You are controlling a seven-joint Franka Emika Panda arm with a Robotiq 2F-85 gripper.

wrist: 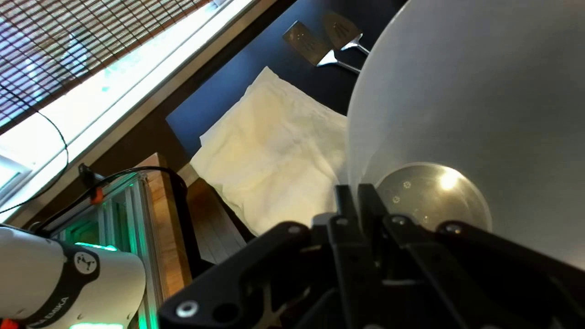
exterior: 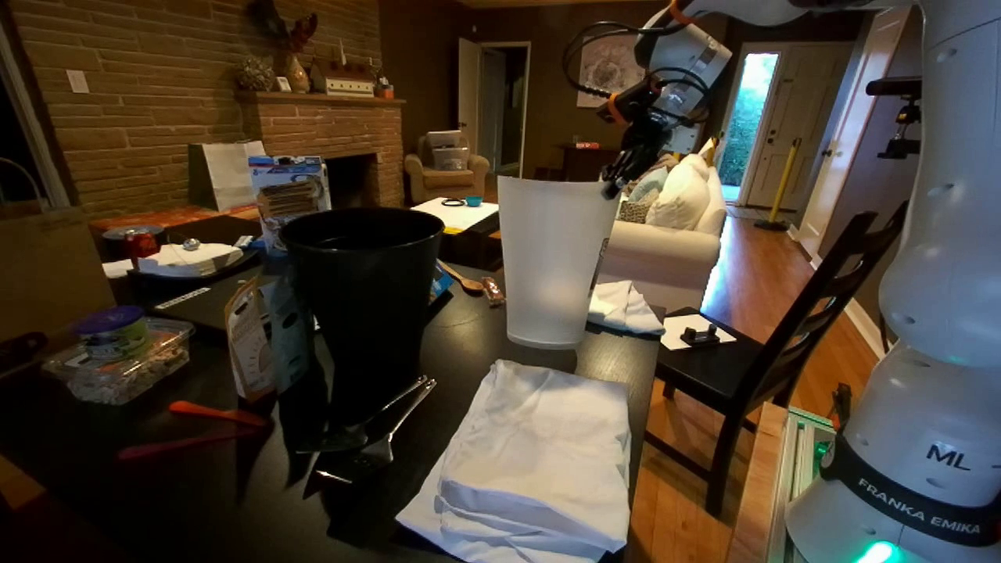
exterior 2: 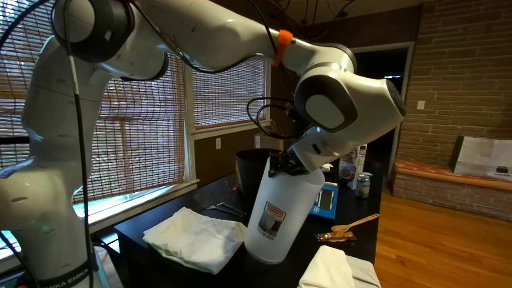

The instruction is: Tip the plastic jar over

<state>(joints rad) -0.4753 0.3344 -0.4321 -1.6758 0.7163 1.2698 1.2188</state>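
A tan stone wall [exterior: 156, 117] stands behind the black tabletop [exterior: 469, 336]. Near a folded white cloth [exterior: 539, 461], the tall translucent whitish plastic jar [exterior: 551, 266] leans, its rim pinched in the black tool [wrist: 357, 194]; whether its base touches the tabletop is hard to tell. In an exterior view, the jar partly hides a round black bucket [exterior 2: 250, 170].

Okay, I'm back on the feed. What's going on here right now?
The robot arm has its tool shut on the rim of the plastic jar. In an exterior view the jar leans but is not yet on its side; I can't tell whether its base touches the table. A folded white cloth lies beside it, and a black bucket stands upright nearby.
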